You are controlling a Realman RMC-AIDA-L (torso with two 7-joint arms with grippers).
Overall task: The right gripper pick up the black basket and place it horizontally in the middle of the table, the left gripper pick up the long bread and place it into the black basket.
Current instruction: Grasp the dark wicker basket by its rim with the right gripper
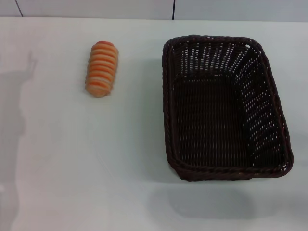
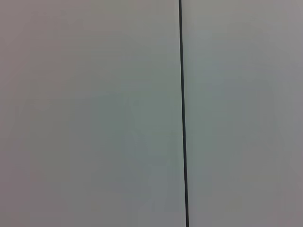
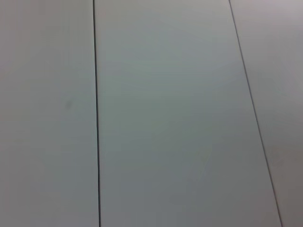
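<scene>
The black basket [image 1: 224, 108] stands on the white table [image 1: 72, 168] at the right of the head view, its long side running away from me, open side up and empty. The long bread [image 1: 102, 68], striped orange and cream, lies on the table at the far left, apart from the basket. Neither gripper shows in any view. Both wrist views show only plain white panels with thin dark seams.
The table's far edge meets a white panelled wall [image 1: 96, 7] at the top of the head view. A faint arm shadow [image 1: 17, 110] falls on the table at the left. Bare tabletop lies between the bread and the basket and along the front.
</scene>
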